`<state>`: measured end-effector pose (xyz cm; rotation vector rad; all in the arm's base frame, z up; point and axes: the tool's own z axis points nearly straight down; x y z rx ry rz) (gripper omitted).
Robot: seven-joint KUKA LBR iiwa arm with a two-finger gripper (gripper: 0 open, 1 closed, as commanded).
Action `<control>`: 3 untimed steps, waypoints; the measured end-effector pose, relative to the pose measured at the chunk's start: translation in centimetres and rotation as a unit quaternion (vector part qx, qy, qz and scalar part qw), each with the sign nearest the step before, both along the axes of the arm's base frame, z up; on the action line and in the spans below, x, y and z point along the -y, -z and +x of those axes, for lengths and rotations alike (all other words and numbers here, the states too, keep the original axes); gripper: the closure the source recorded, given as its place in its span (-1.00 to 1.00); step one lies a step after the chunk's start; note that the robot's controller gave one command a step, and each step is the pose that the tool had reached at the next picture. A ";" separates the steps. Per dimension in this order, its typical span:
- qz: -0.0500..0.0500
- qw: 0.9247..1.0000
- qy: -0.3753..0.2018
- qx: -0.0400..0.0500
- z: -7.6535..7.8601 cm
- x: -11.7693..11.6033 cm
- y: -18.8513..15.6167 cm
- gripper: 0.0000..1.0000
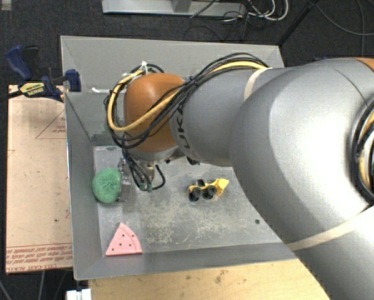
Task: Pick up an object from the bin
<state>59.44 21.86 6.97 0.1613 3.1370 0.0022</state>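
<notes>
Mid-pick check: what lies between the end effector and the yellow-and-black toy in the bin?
Nothing. In the camera view, only bare, scuffed bin floor separates the end effector from the yellow-and-black toy.

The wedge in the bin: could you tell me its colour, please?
The wedge is pink, seen in the camera view.

A bumpy green ball (106, 186) rests at the bin's (174, 233) left side.

The arm (287, 136) hides the bin's (174, 233) upper right floor from us and runs off the right edge; its orange cover (151, 114) masks most of the pincer (134, 179).
</notes>
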 end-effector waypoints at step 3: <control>0.000 0.993 -0.117 0.003 0.8 -1.8 -4.2 1.00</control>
